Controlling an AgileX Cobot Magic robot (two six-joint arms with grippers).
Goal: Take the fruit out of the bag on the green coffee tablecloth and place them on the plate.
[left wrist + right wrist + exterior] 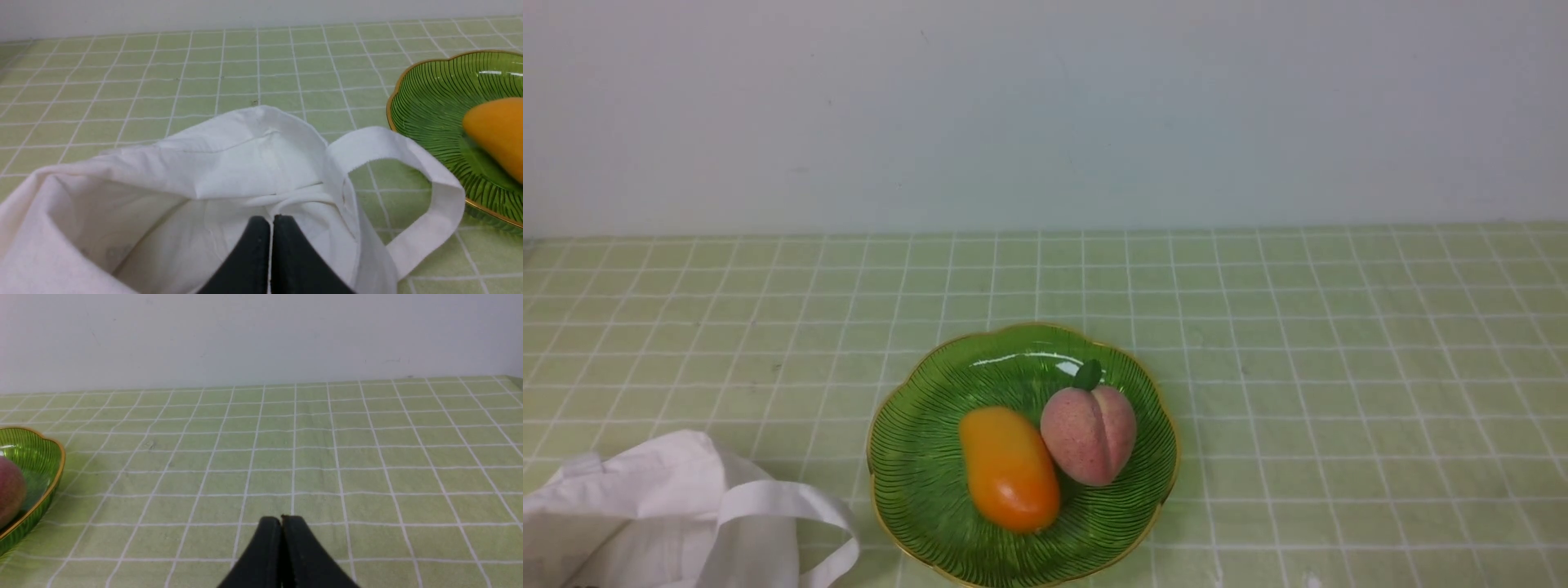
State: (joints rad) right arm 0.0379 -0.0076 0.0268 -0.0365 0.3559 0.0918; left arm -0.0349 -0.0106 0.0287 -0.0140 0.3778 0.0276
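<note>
The pink speckled peach (1089, 435) lies on the green glass plate (915, 506) beside an orange-yellow mango (1009, 469). The white cloth bag (645, 506) lies slumped on the green grid tablecloth (1339, 367) at the near left, left of the plate. Neither gripper shows in the front view. In the left wrist view, my left gripper (271, 220) is shut and empty, just over the bag's open mouth (245, 155); no fruit shows inside. In the right wrist view, my right gripper (281, 518) is shut and empty above bare cloth, with the plate (36, 457) and peach (10, 490) off to one side.
The bag's strap handle (429, 192) loops out toward the plate's gold rim (433, 94), almost touching it. The mango (496, 130) lies on the plate's side nearer the bag. A plain pale wall (1045, 114) closes the back of the table.
</note>
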